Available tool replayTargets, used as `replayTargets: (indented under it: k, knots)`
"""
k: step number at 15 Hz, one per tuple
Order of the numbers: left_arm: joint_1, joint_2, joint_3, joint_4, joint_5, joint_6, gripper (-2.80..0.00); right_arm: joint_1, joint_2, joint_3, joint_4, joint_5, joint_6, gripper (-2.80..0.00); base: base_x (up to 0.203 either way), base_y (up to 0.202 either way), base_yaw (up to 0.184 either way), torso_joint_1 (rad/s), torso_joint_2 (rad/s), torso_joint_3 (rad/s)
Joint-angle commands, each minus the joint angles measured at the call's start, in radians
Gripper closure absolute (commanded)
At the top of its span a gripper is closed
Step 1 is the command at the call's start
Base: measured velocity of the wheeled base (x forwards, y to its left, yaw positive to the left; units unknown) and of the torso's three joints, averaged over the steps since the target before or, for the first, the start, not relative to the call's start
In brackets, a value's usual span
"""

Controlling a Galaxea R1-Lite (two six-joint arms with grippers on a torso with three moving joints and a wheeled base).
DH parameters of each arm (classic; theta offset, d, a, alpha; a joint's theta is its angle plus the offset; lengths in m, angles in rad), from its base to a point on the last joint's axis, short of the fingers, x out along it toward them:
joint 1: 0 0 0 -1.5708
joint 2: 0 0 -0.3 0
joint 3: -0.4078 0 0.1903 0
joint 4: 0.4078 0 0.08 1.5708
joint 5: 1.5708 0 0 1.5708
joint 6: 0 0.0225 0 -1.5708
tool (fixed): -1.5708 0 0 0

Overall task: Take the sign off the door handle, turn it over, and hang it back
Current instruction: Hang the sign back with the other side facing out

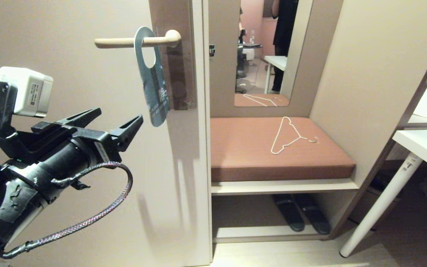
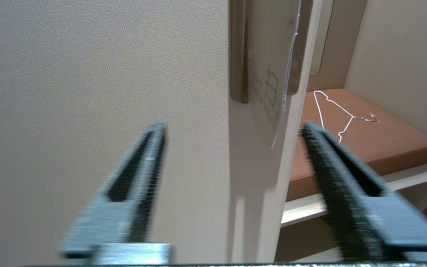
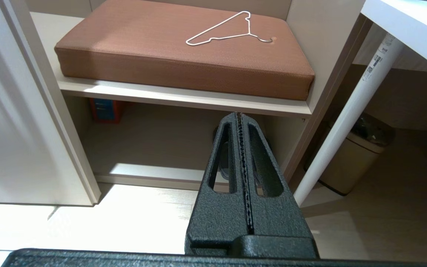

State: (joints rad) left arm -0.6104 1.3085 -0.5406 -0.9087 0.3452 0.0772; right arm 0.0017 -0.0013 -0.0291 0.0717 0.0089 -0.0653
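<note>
The sign hangs by its big hole on the door handle, a cream lever on a tall brownish plate; its blue printed face is turned outward. My left gripper stands open and empty, below and to the left of the sign's lower end, apart from it. In the left wrist view the open gripper points up at the door, with the sign hanging ahead, a pale side with faint print showing. My right gripper is shut on nothing, low by the shelf unit.
Right of the door is a bench niche with a brown cushion bearing a white wire hanger, a mirror above and dark slippers below. A white table leg stands at the right. A bin sits under the table.
</note>
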Motion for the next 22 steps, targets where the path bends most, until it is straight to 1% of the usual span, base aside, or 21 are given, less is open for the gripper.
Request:
replayTargets:
  k: [1,2,11,15,19,22]
  knots:
    - [0.013,-0.004,-0.001,-0.006,-0.012,0.000,0.00,0.001,0.001,0.000,0.000,0.000,-0.001,0.00,0.000,0.000,0.000,0.000,0.00,0.000]
    - [0.019,-0.006,-0.001,-0.006,-0.020,0.000,0.00,0.000,0.001,0.000,0.000,0.000,-0.001,0.00,0.000,0.000,0.000,0.000,0.00,0.000]
    - [0.027,0.004,-0.028,-0.006,-0.026,-0.001,0.00,0.000,0.001,0.000,0.000,0.000,-0.001,0.00,0.000,0.000,0.000,0.000,0.00,0.000]
    - [0.032,0.061,-0.098,-0.005,-0.064,-0.001,0.00,0.000,0.001,0.000,0.000,0.000,-0.001,0.00,0.000,0.000,0.000,0.000,0.00,0.000]
    - [0.032,0.141,-0.175,-0.004,-0.086,-0.001,0.00,0.000,0.001,0.000,0.000,0.000,-0.001,0.00,0.000,0.000,0.000,0.000,0.00,0.000]
    - [0.031,0.187,-0.212,-0.004,-0.095,-0.001,0.00,0.000,0.001,0.000,0.000,0.000,-0.001,0.00,0.000,0.000,0.000,0.000,0.00,0.000]
